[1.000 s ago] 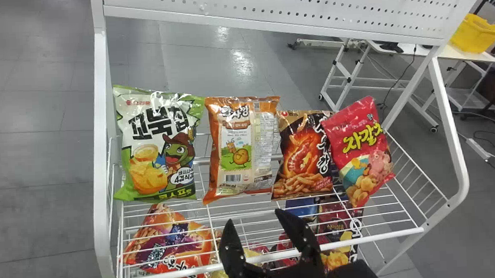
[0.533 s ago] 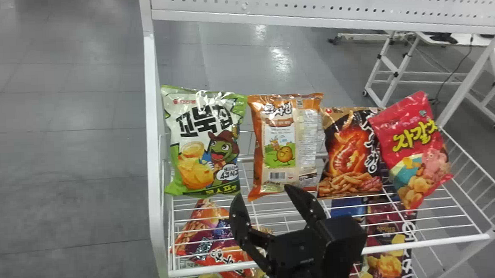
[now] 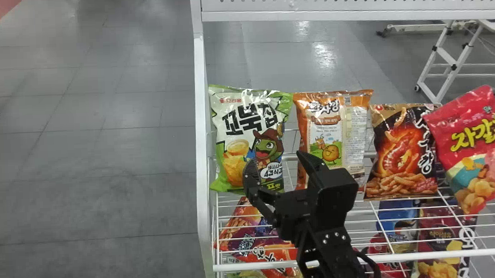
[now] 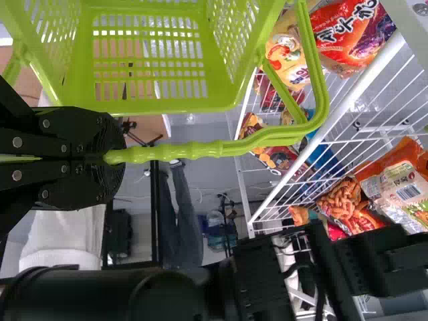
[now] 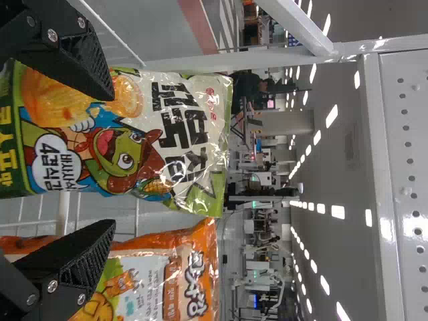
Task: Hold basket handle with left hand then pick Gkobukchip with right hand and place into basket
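"What is being hidden?"

"The right hand (image 3: pixel 277 162) is covering the lower middle of the Gkobukchip bag (image 3: pixel 239 135) in the head view. In the right wrist view the picture's edge is cutting off the bag's bottom end, and one finger is overlapping its side. An orange bag (image 3: pixel 326 127) is losing its lower part behind the same hand."

"Which way is the Gkobukchip bag pointing?"

"It is standing upright on the wire shelf (image 3: pixel 403 256), its long axis running up and down, top end up, printed front facing the robot."

"And where, from the hand?"

"Just ahead, mostly to the left; the orange bag is standing ahead to the right."

"Is that hand holding anything?"

"No, its two fingers are standing wide apart and gripping nothing. I cannot tell whether one is touching the bag."

"The left hand (image 4: pixel 114 157)?"

"Its fingers are closing tightly around the green basket handle (image 4: pixel 221 148), hiding the gripped part. The basket (image 4: pixel 170 107) is sitting near the hand, partly cut off by the picture's edge."
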